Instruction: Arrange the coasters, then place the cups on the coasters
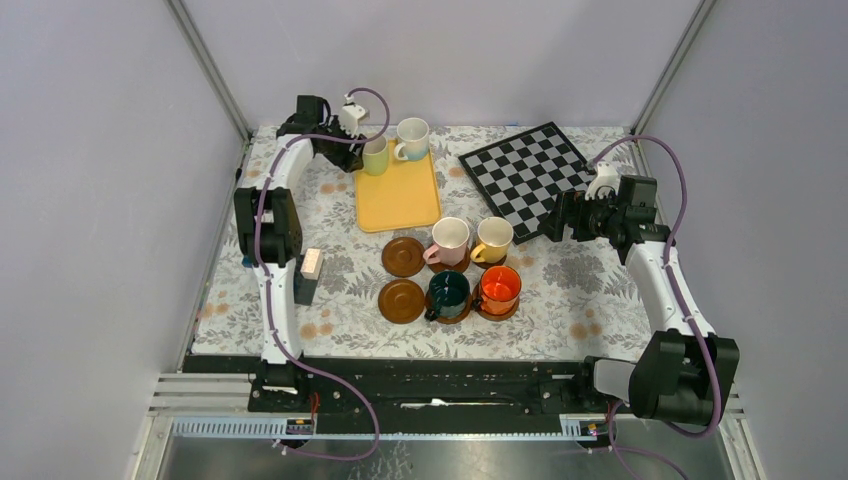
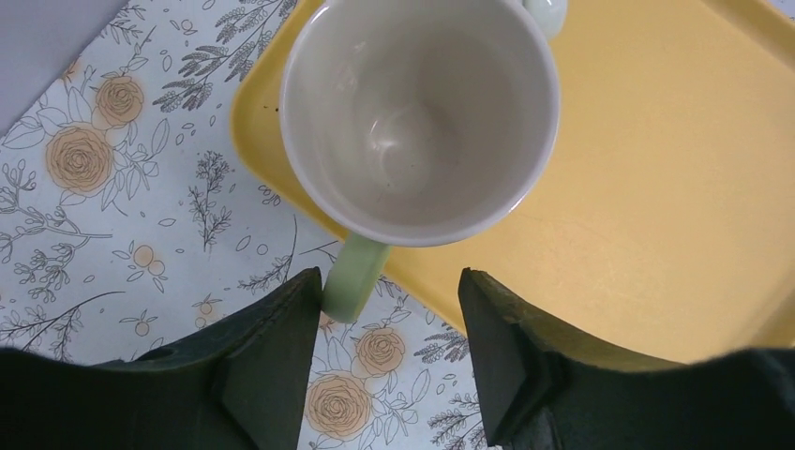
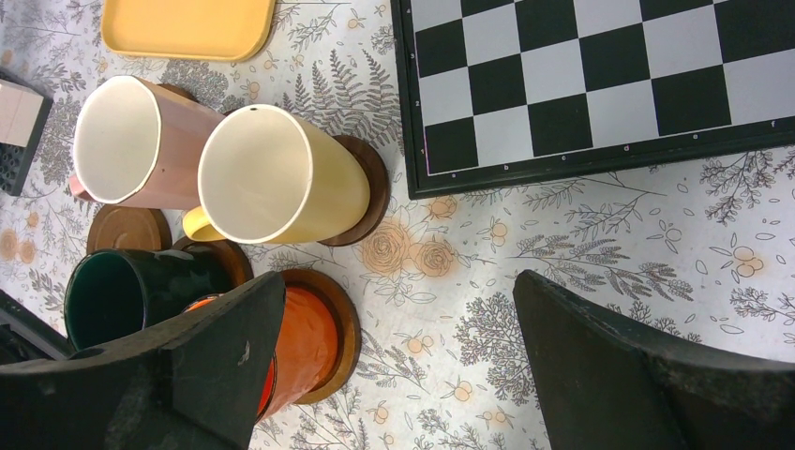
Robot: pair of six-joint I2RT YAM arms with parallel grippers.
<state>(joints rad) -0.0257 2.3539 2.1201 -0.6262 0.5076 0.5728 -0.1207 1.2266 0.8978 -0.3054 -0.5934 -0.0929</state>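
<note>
The bench carries a chessboard at two o'clock and a yellow tray at twelve. The right pincer gapes wide and empty. The left pincer stands half open astride the handle of the pale green cup, not clamped, at the tray's eleven o'clock corner. Four cups sit on coasters at centre, and two coasters at their nine o'clock are bare.
</note>
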